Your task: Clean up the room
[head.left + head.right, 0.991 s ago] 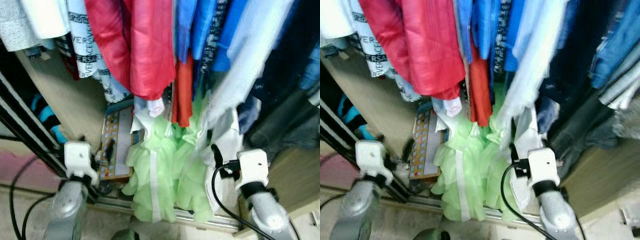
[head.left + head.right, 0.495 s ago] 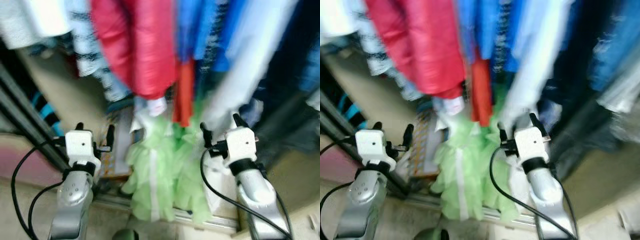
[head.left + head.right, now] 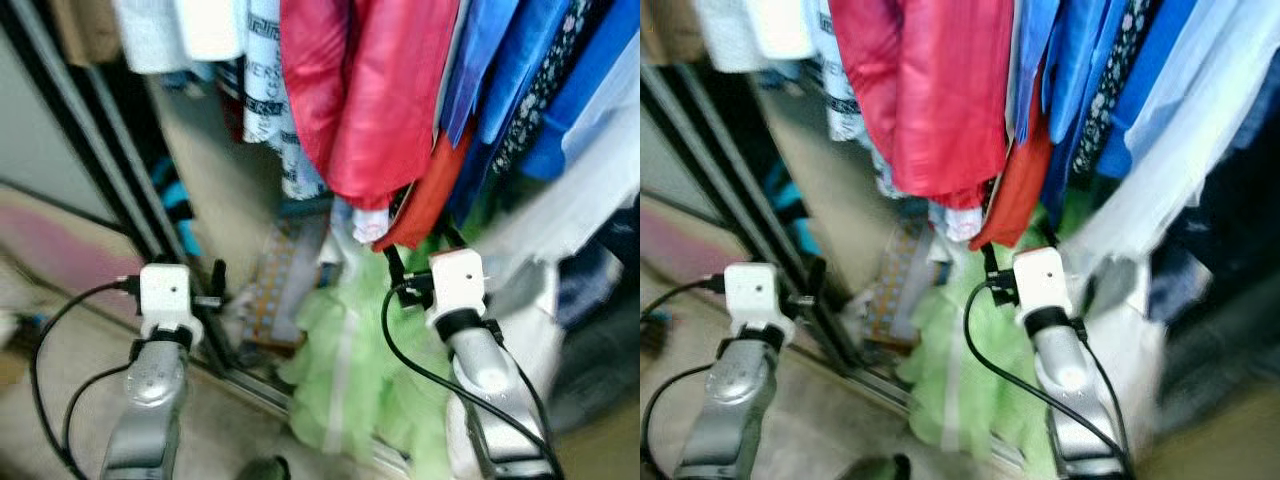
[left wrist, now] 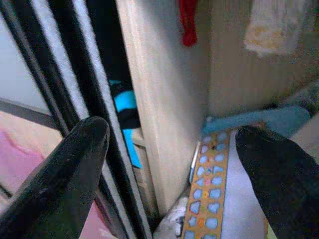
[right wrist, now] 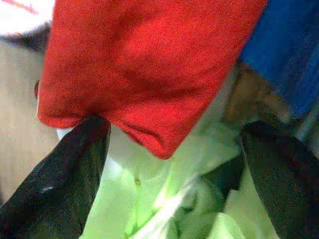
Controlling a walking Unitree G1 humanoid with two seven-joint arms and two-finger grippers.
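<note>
Two silver forearms with dimpled metallic casings, a white boxy camera housing at each wrist, the left gripper [image 4: 169, 164] and right gripper [image 5: 174, 164] each with two long black fingers rounded at the tips, glossy black cables looped from both wrist housings

red garments [image 3: 375, 110]: 2 | blue garments [image 3: 520, 80]: perhaps 3, blurred | green garment [image 3: 350, 380]: 1 | patterned board [image 4: 209, 199]: 1

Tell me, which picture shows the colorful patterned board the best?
The left wrist view: the patterned board is close and sharp between the open left gripper fingers, leaning by the wardrobe wall. Both eye views show it small and blurred behind the green garment.
</note>
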